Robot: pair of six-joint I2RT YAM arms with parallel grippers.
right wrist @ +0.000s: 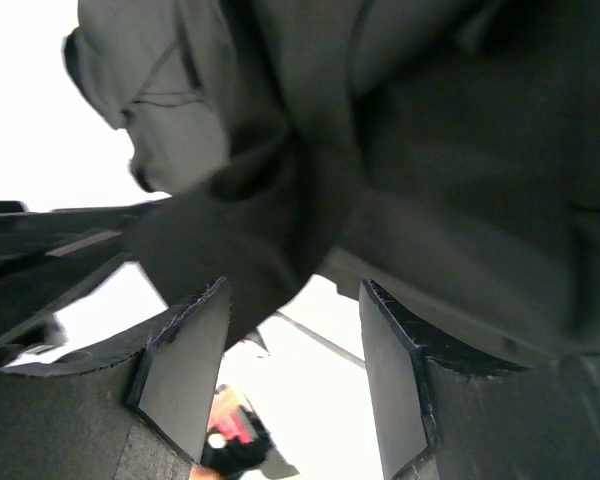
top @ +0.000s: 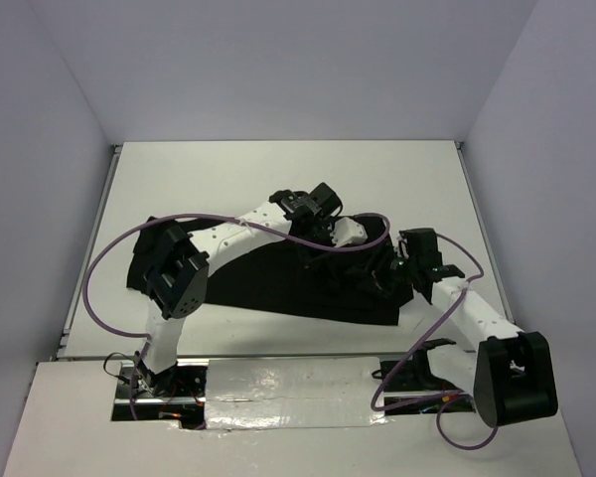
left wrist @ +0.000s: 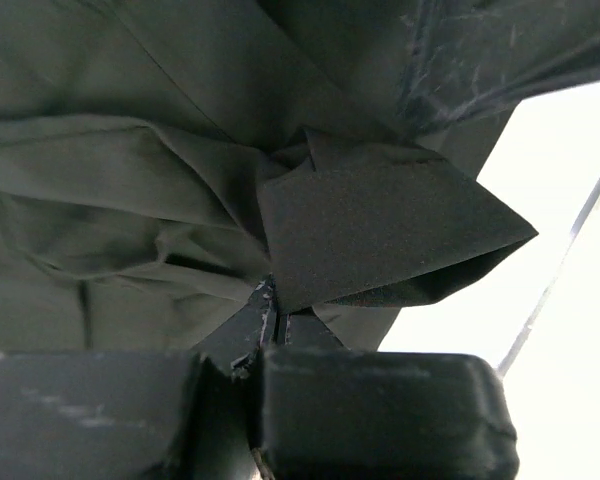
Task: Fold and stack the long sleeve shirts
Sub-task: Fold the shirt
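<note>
Arching over shirt [top: 278,283], left pincer [left wrist: 275,322] pinching cloth; right pincer [right wrist: 292,335] spread.

No text, label, brand mark, number or sign can be read on any surface in the three views.

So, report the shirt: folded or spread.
Partly folded, not neat: the shirt lies long and mostly flat, bunched near the grippers, and the left gripper pinches a doubled-over flap.
</note>
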